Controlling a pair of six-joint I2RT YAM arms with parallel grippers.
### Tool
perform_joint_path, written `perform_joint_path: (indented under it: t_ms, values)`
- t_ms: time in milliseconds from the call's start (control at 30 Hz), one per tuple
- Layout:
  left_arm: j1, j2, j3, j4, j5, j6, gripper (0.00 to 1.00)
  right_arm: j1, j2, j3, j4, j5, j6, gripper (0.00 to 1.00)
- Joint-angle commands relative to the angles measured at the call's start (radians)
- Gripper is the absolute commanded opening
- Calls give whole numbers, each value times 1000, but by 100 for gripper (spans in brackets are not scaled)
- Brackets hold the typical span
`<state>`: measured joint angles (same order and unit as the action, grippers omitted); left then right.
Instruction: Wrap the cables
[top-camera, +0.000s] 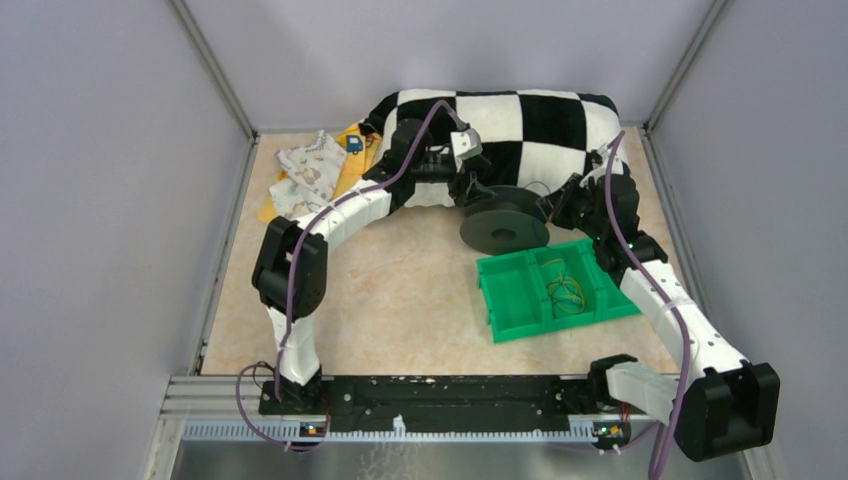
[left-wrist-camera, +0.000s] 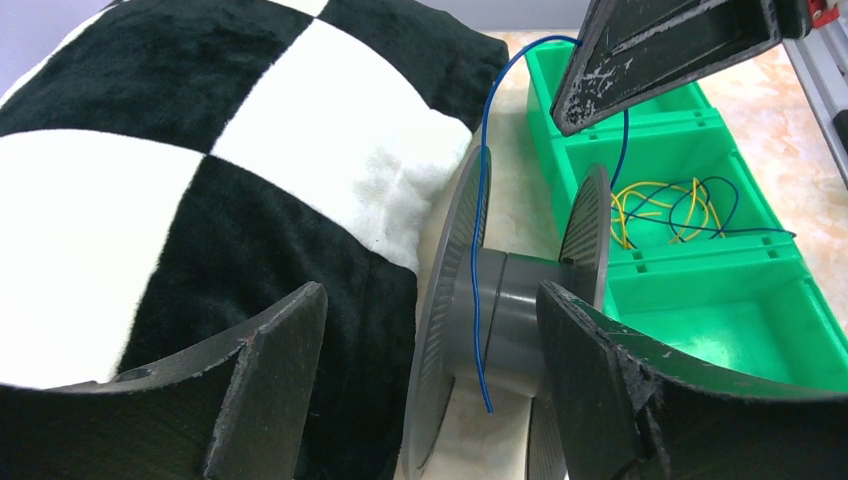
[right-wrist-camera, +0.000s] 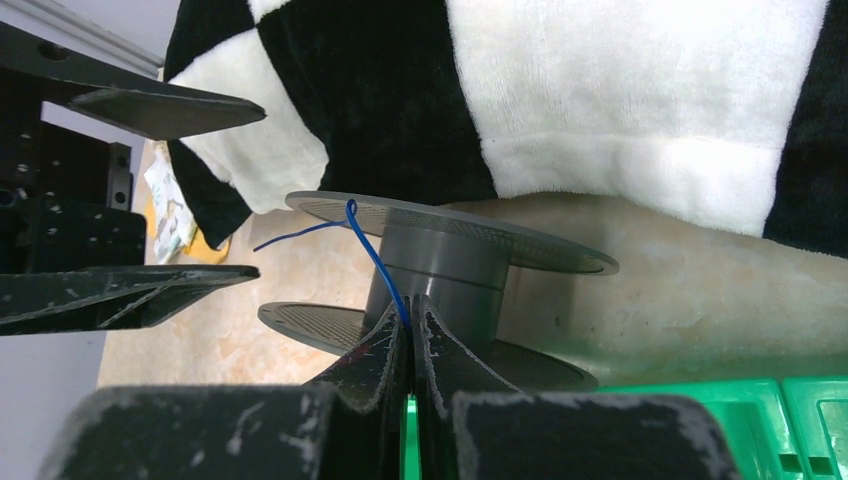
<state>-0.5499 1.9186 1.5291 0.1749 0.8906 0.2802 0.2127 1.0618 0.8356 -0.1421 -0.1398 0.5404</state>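
The black two-flanged spool (top-camera: 505, 222) stands on the table against the checkered pillow. It also shows in the left wrist view (left-wrist-camera: 510, 310) and the right wrist view (right-wrist-camera: 440, 270). A thin blue wire (left-wrist-camera: 481, 200) hangs over its grey hub, with its free end loose in the air by my left gripper's fingertips. My left gripper (top-camera: 470, 188) is open at the spool's left, its jaws facing the wire's free end without touching it. My right gripper (top-camera: 553, 208) is at the spool's right, shut on the blue wire (right-wrist-camera: 375, 255) at its fingertips (right-wrist-camera: 410, 310), close to the hub.
A green tray (top-camera: 505, 300) lies just in front of the spool, with yellow and dark looped strands (top-camera: 565, 290) in its middle compartment. The black-and-white pillow (top-camera: 540, 120) fills the back. Patterned cloths (top-camera: 305, 180) and a yellow piece (top-camera: 345, 175) lie at the back left.
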Motion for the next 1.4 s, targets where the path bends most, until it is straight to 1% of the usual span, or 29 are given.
perform_joint_path:
  t_ms: [0, 200, 400, 567, 833, 1033, 1267, 1367]
  values:
    - [10, 36, 59, 40, 77, 58, 80, -7, -16, 2, 46, -5, 13, 0]
    - [11, 57, 70, 27, 121, 43, 76, -7, -13, -2, 44, -16, 9, 0]
    - [10, 67, 72, 24, 125, 42, 74, -7, -13, -12, 50, -19, 12, 0]
    - [10, 84, 88, 13, 141, 37, 68, -7, -17, -16, 53, -23, 15, 0]
    - [11, 99, 96, 16, 129, 36, 68, -7, -23, -17, 54, -27, 13, 0]
    - [10, 121, 98, 17, 143, 27, 62, -7, -26, -23, 58, -28, 15, 0]
    - [10, 142, 113, 8, 153, 22, 60, -7, -10, -29, 68, -35, 20, 0]
    - [10, 148, 112, 9, 153, 22, 57, -7, -11, -29, 71, -38, 23, 0]
